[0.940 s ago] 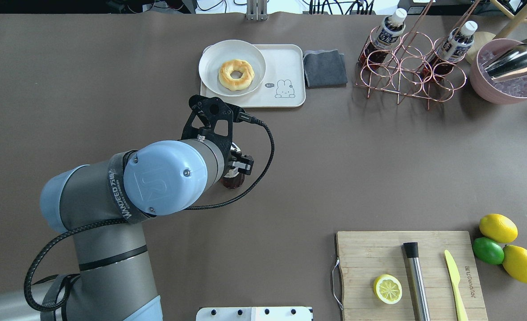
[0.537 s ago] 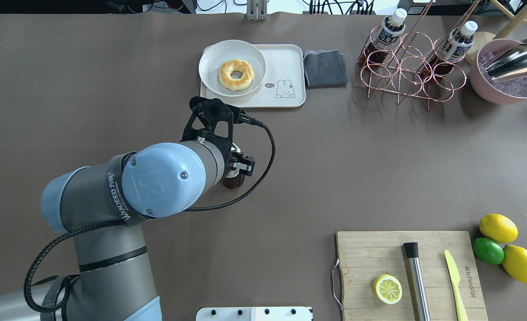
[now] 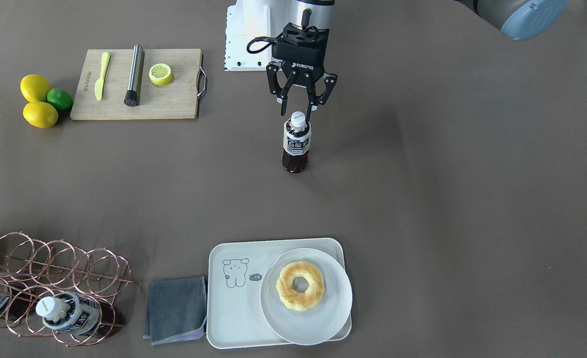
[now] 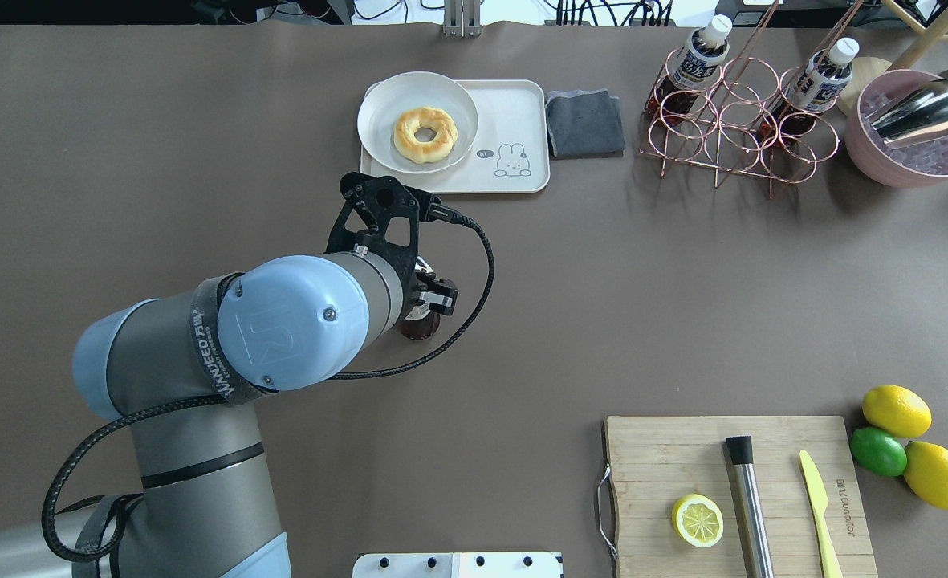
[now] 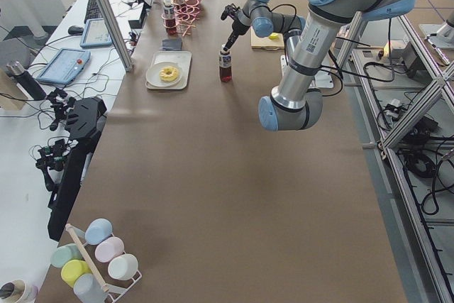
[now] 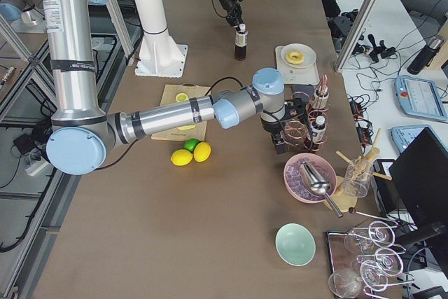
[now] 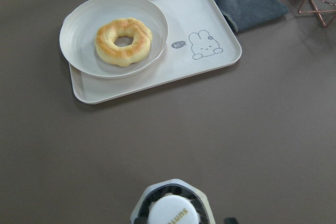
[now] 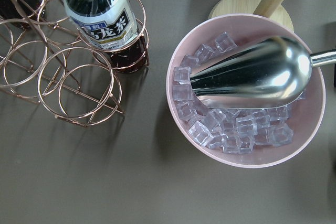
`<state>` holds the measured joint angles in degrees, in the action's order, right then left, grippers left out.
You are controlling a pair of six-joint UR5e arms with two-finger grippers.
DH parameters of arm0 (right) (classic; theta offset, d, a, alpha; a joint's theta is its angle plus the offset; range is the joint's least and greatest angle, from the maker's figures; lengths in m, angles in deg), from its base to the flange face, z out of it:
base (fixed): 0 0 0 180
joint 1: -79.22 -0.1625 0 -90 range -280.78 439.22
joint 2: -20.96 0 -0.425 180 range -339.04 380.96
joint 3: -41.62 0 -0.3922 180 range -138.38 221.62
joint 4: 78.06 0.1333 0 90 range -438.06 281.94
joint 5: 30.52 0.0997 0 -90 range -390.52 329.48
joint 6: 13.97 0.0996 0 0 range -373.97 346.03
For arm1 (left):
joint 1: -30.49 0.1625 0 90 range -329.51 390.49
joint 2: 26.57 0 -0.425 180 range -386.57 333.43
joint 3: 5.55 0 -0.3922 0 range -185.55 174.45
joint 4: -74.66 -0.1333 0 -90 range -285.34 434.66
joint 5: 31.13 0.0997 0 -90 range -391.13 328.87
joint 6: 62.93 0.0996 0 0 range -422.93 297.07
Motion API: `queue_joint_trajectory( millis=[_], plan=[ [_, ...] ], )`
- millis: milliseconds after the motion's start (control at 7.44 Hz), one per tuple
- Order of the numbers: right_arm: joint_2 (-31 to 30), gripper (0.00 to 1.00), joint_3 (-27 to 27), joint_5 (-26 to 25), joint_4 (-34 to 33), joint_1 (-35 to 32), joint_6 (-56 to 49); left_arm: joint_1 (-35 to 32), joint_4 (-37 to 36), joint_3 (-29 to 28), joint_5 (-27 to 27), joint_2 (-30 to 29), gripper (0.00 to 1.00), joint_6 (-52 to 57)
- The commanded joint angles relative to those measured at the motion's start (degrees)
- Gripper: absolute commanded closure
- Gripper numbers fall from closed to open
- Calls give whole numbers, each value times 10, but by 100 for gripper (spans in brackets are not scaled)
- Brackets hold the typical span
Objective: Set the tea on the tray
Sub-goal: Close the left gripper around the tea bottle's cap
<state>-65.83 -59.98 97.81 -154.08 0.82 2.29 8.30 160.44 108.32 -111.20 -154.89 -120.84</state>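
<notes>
Read on the rig: ROBOTIQ in white across the black body of the left gripper. UR pressed into the blue joint cap of the left arm, plus a printed strap round that joint, not read with confidence. On the tea: dark-blue-and-white label with white East Asian characters, too small here to read. Gold print on its cap in the left wrist view, cut by the lower edge. "hi~" in a small dark speech bubble beside the line-drawn rabbit on the tray. Burnt-in lettering along one end of the cutting board, illegible.

Surface: matt grey-brown table, faintly creased. Around it, aluminium frame posts, cable runs, a white side bench with tablets.

Tea: small clear bottle, dark red-brown liquid, white screw cap, upright on the table straight below the left gripper. Fingers apart, one each side of the cap, slight gap on both sides in the front view, clamped on nothing. Tray well beyond the gripper, away from the robot's base, carrying a round white plate with a doughnut; grey cloth just beside the tray's end.

Right gripper: high beside a copper wire rack with two more such bottles, near a pink bowl of ice cubes with a metal scoop. Fingers apart.
</notes>
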Motion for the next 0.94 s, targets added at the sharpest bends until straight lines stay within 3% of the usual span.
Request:
queue_joint_trajectory(
  millis=[0, 806],
  plan=[
    [0, 0, 0, 0, 0, 0, 0, -2, 1, -1, 0, -1, 42, 1],
    [0, 0, 0, 1, 1, 0, 0, -8, 1, -7, 0, -2, 46, 1]
  ],
)
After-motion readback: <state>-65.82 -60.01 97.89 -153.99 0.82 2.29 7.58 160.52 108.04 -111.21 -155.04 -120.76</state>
